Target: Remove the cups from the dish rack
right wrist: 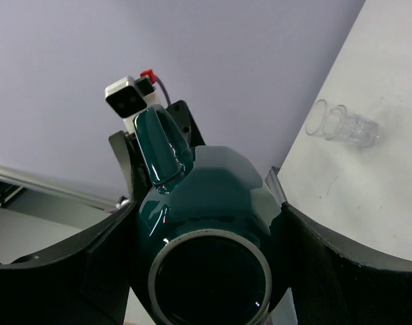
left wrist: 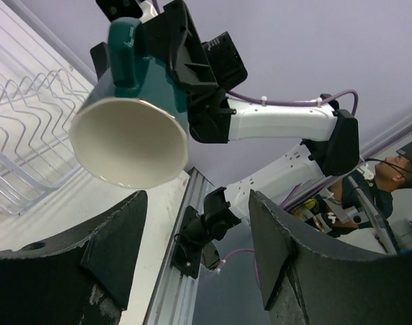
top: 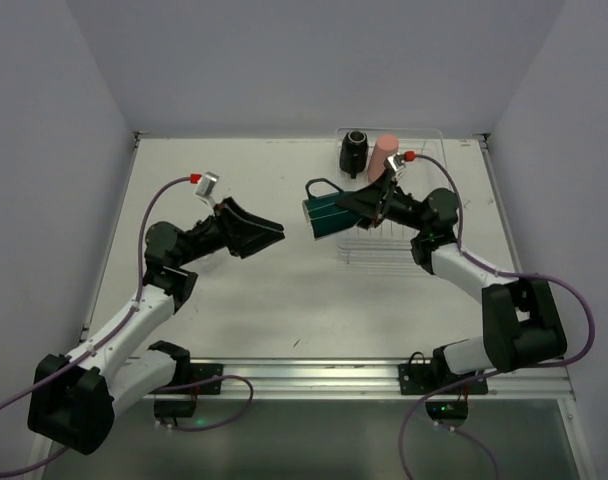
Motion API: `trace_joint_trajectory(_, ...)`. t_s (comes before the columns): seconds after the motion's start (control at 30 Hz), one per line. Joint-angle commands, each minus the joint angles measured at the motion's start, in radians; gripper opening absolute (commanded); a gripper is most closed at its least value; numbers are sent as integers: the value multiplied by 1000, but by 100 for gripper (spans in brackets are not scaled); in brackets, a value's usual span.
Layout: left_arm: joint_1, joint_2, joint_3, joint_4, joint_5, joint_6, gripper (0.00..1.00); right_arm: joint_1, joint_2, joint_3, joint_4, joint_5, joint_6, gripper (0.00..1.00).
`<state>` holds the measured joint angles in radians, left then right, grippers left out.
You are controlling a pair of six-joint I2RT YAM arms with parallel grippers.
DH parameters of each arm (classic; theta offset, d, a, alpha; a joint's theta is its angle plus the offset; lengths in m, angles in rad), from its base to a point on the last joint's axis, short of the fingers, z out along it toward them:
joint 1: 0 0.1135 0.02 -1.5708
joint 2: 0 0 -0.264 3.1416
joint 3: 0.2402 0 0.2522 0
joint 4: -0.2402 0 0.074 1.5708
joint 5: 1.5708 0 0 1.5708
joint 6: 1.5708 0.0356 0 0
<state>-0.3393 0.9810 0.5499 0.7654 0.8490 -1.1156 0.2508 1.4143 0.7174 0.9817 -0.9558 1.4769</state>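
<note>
My right gripper [top: 346,207] is shut on the dark teal cup [top: 324,216] and holds it on its side above the table, mouth toward the left arm. In the right wrist view the cup [right wrist: 206,210] fills the space between the fingers [right wrist: 341,271]. My left gripper [top: 269,234] is open and empty, just left of the cup's mouth; its wrist view shows the white inside of the cup [left wrist: 128,139] above the fingers [left wrist: 118,237]. The black cup [top: 355,150] and the salmon-pink tumbler [top: 382,157] stand at the far end of the clear dish rack [top: 376,250]. Two clear cups [right wrist: 341,124] lie on the table.
The rack's wire dividers [left wrist: 23,135] show at the left of the left wrist view. The table's near aluminium rail [top: 314,375] carries the arm bases. Purple cables loop from both arms.
</note>
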Motion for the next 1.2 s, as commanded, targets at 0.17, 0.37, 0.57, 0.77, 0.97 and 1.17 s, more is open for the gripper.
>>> trace_joint_trajectory(0.17,-23,21,4,52,-44,-6,66,143,-6,100,103,103,-13,0)
trace_joint_trajectory(0.37,-30,15,15,34,-90,2,66,208,2,123,68,172,-69,0)
trace_joint_trajectory(0.57,-35,-4,45,-12,-71,16,66,225,-46,151,-141,221,-217,0)
trace_joint_trajectory(0.77,-37,-83,80,-277,-105,181,67,225,-120,189,-432,298,-386,0)
trace_joint_trajectory(0.97,-37,-104,127,-380,-160,333,69,228,-182,162,-509,299,-422,0)
trace_joint_trajectory(1.17,-36,-94,139,-365,-172,364,69,229,-241,117,-544,285,-435,0)
